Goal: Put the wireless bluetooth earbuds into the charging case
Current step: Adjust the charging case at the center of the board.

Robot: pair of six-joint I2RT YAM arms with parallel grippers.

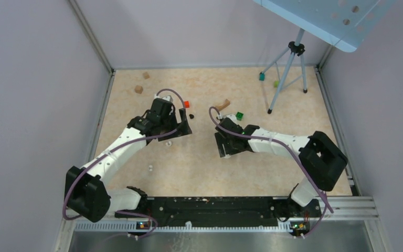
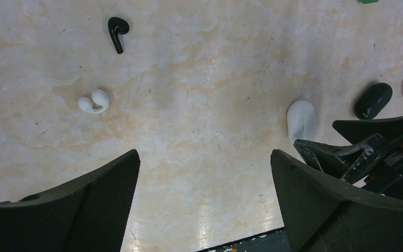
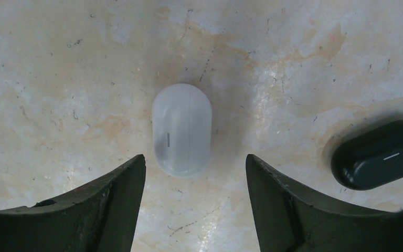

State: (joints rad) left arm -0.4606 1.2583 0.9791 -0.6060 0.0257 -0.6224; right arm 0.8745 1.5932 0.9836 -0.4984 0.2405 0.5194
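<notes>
Two pincers, both spread wide and empty: your right pincer straddles the white charging case's near end without touching it, with a black case at 3 o'clock. From your left pincer, the white earbud lies on the table at 10 o'clock, with a black earbud beyond it.

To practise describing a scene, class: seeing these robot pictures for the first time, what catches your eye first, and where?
A closed white charging case lies on the table at the fingertips of the open right gripper, untouched, with a black case off to its right in that view. In the left wrist view a black earbud and a white earbud lie loose on the table beyond the open left gripper.
</notes>
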